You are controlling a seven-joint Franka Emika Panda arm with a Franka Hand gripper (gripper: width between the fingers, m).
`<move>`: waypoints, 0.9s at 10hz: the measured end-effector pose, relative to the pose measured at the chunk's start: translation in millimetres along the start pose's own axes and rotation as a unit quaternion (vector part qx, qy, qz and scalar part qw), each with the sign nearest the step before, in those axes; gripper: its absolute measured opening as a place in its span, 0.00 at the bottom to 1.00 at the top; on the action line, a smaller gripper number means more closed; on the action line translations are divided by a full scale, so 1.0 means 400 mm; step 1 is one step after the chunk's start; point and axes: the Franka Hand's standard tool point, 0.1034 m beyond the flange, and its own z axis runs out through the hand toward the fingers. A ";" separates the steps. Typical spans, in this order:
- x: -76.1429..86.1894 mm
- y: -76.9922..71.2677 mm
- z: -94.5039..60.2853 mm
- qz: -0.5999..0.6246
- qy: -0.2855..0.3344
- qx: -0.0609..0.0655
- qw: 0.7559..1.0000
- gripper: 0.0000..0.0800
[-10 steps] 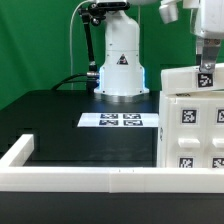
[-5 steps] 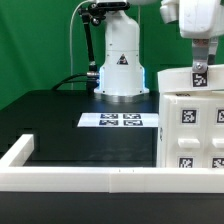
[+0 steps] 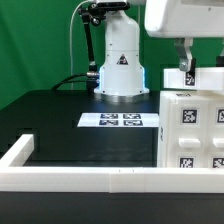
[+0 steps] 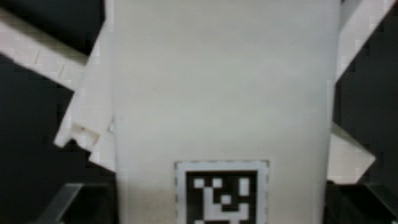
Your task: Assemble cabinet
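One tagged panel fills the middle of the wrist view; outside, gripper [image 3: 186, 68] holds a white block above the cabinet [image 3: 192, 130], jaws seemingly clamping.

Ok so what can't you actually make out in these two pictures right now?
- Cabinet: the exterior view's right edge and the white rail in front cut it off, so its full shape is unseen.
- Gripper: in the exterior view the arm's white housing and the white block crowd it; how wide the jaws are open is unclear.
- Wrist view: a white tagged panel fills the middle of the frame, hiding much of the jaws and the table.
- Tag: blurred and cut by the frame edge.
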 end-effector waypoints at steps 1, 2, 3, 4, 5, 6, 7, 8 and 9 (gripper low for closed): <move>0.000 -0.001 0.000 0.067 0.000 0.001 0.998 0.70; 0.001 0.000 0.000 0.107 0.001 0.001 0.994 0.70; 0.005 0.005 -0.001 0.109 0.005 0.000 0.994 0.70; 0.005 0.003 -0.001 0.164 0.005 0.002 0.986 0.70; 0.005 0.003 -0.001 0.208 0.005 0.002 0.978 0.70; 0.005 0.002 -0.001 0.230 0.005 0.002 0.973 0.70; 0.005 0.001 -0.001 0.262 0.004 0.004 0.965 0.70; 0.005 -0.001 0.000 0.315 0.005 0.008 0.949 0.70; 0.002 -0.001 0.001 0.366 0.009 0.012 0.931 0.70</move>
